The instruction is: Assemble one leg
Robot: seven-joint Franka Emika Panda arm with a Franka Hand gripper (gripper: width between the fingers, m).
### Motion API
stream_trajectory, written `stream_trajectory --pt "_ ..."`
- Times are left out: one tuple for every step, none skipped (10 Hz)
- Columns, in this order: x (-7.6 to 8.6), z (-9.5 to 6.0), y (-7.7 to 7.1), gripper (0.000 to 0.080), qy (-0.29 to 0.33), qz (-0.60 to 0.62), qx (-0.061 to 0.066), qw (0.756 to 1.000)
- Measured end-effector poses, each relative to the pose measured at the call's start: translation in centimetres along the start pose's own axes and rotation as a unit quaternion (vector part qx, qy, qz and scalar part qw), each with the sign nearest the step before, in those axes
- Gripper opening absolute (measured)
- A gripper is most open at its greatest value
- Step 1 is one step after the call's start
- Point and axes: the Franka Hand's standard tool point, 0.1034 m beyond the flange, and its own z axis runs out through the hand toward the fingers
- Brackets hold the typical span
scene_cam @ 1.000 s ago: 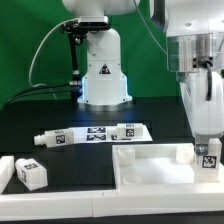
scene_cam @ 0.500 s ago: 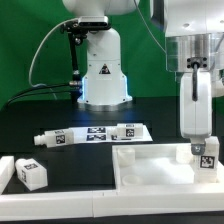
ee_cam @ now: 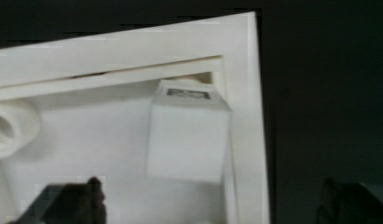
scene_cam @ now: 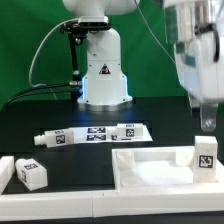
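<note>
The leg (scene_cam: pixel 205 158), a small white block with a black-and-white tag, stands upright in the corner of the white tray-like piece (scene_cam: pixel 150 172) on the exterior view's right. My gripper (scene_cam: pixel 206 118) hangs above it, blurred, open and holding nothing. In the wrist view the leg (ee_cam: pixel 188 135) sits against the tray's corner wall (ee_cam: pixel 246 120), below and between my spread dark fingertips (ee_cam: pixel 72 202); the gripper (ee_cam: pixel 214 208) is clear of it. A round socket (ee_cam: pixel 7 130) shows in the tray beside the leg.
A second small tagged white block (scene_cam: pixel 30 173) lies on the black table at the exterior view's left. Long white tagged rods (scene_cam: pixel 92 135) lie on the black table behind the tray. The arm's base (scene_cam: pixel 103 75) stands at the back.
My gripper has let go of the leg and risen straight up from it. The leg stays standing in the tray's corner.
</note>
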Motion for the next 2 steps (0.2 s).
stream_trajectory --pt "-0.03 0.32 0.12 0.0642 0.001 -0.001 -0.002 1.000" --pt "-0.04 0.41 0.16 0.0642 0.002 -0.001 -0.003 1.000"
